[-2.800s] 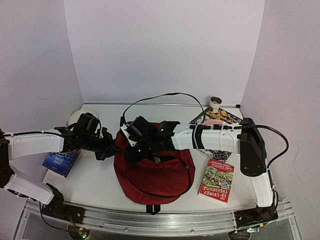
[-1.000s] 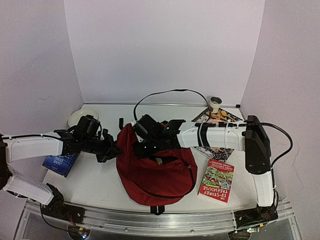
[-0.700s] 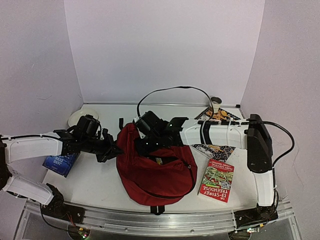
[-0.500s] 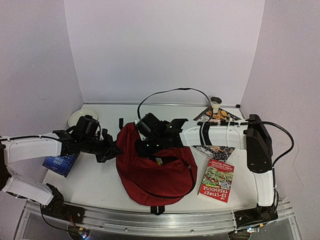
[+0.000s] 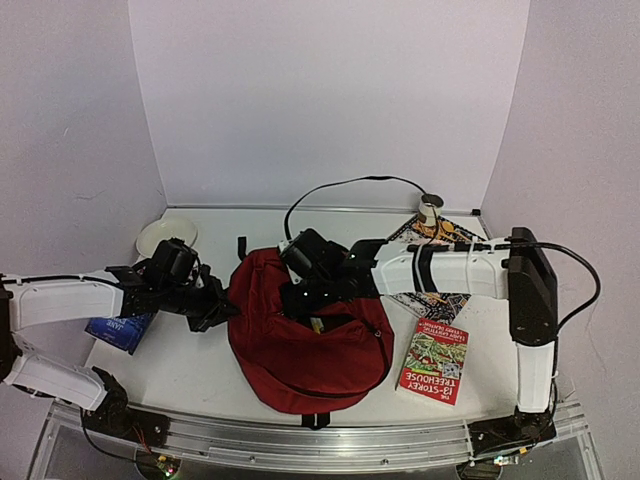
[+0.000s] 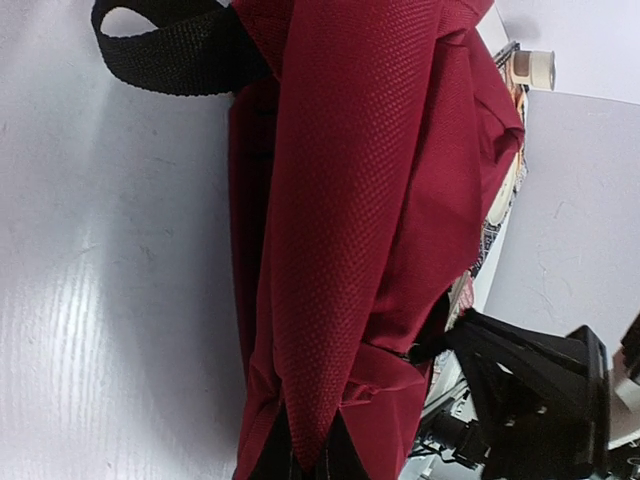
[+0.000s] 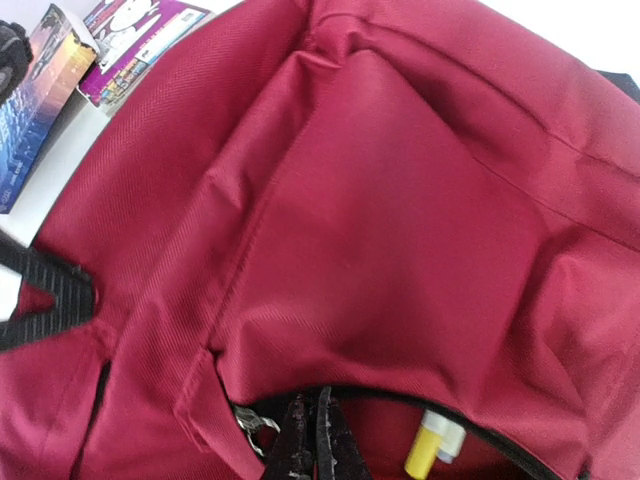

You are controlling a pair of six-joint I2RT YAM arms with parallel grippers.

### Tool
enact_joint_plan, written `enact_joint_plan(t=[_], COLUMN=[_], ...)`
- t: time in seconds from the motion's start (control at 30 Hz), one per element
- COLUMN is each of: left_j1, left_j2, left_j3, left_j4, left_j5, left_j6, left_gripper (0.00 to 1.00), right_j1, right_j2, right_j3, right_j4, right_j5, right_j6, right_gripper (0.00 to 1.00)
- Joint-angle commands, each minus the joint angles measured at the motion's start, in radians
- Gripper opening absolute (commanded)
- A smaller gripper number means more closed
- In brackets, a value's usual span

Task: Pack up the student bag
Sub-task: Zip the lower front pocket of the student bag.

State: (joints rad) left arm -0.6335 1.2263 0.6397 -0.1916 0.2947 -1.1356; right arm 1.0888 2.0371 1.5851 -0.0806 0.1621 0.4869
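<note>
— Left gripper (image 6: 305, 455)? Pinched shut on a red fold of the student bag (image 6: 370, 200), clear only up close.
— Right gripper (image 7: 312, 440) likewise closed, on the opening's rim, with a yellow item (image 7: 428, 452) just beside, inside. From overhead, merely a bag between both claws, grips hidden.

Walled by lilac panels (image 5: 330, 100) behind and beside a white table (image 5: 190, 365). Edged by a metal rail (image 5: 400, 432) on the table's near side.

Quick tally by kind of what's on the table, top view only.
Student bag: 1
Titled books: 2, blue book, red book
Patterned flat piece, part hidden: 1
White dish: 1
Small cylinder: 1
Total: 6
</note>
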Motion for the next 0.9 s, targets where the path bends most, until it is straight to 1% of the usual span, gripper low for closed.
enact_joint_plan(t=[0.0, 0.3, 0.43, 0.6, 0.63, 0.7, 0.8, 0.87], left_j1=[0.058, 0.175, 0.209, 0.259, 0.259, 0.259, 0.259, 0.258], left_j2=[0.000, 0.060, 0.095, 0.136, 0.140, 0.136, 0.106, 0.071], left_j3=[-0.042, -0.101, -0.104, -0.097, -0.087, -0.068, -0.037, -0.019], left_j4=[-0.010, -0.021, -0.022, -0.023, -0.025, -0.029, -0.037, -0.055], left_j5=[-0.050, -0.084, -0.113, -0.126, -0.129, -0.121, -0.111, -0.108], left_j6=[0.045, 0.130, 0.160, 0.210, 0.224, 0.247, 0.286, 0.302], left_gripper=[0.00, 0.00, 0.00, 0.01, 0.03, 0.11, 0.30, 0.46], right_j1=[-0.010, -0.040, -0.060, -0.071, -0.071, -0.071, -0.069, -0.070], right_j2=[-0.096, -0.140, -0.150, -0.162, -0.162, -0.159, -0.155, -0.149], right_j3=[-0.053, -0.177, -0.224, -0.238, -0.232, -0.217, -0.192, -0.174], right_j4=[-0.019, 0.004, 0.022, 0.040, 0.045, 0.059, 0.079, 0.103], right_j5=[0.073, 0.154, 0.165, 0.148, 0.130, 0.094, 0.036, 0.005], right_j6=[0.001, 0.018, 0.031, 0.031, 0.026, 0.019, 0.016, 0.016], right_gripper=[0.00, 0.00, 0.00, 0.00, 0.00, 0.00, 0.00, 0.00])
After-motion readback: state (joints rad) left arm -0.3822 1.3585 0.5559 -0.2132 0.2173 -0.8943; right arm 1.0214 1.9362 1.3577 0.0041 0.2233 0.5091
